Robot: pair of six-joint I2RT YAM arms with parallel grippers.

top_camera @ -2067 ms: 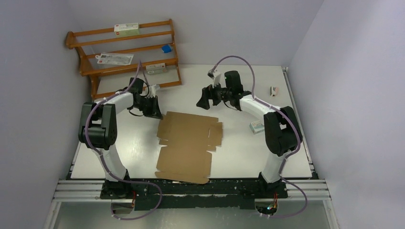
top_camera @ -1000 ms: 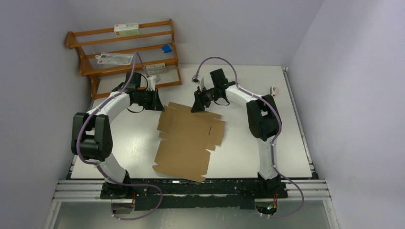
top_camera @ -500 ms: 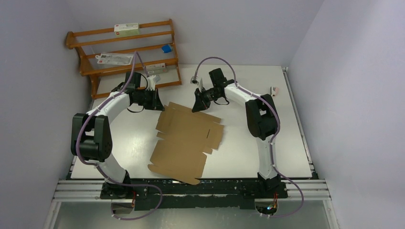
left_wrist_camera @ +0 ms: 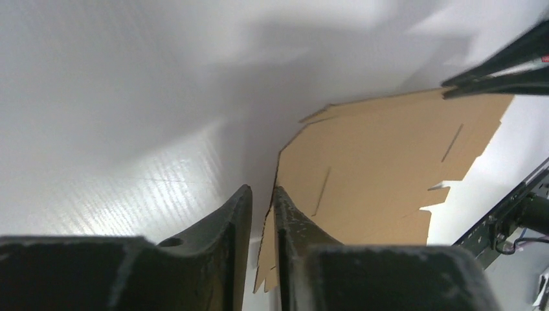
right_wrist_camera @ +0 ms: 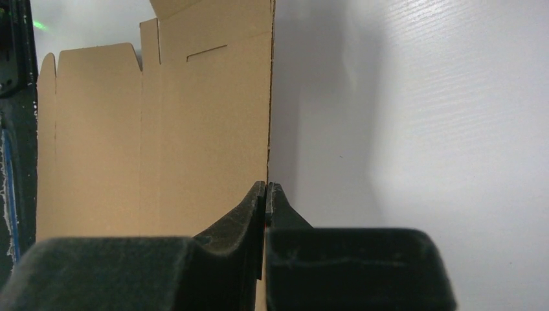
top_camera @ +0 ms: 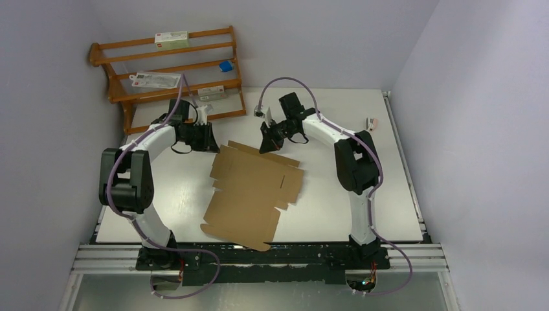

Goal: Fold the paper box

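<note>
Cardboard: the flat brown corrugated paper box (top_camera: 252, 188) seems light and stiff. Left gripper (left_wrist_camera: 261, 192) is opening at its edge; right gripper (right_wrist_camera: 267, 186) pinches its edge, fingers closed.

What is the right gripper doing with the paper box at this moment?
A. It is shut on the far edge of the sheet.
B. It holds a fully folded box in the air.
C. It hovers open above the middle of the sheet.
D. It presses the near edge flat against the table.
A: in the right wrist view the right gripper pinches the edge of the paper box, and the top view puts it at the far edge.
</note>
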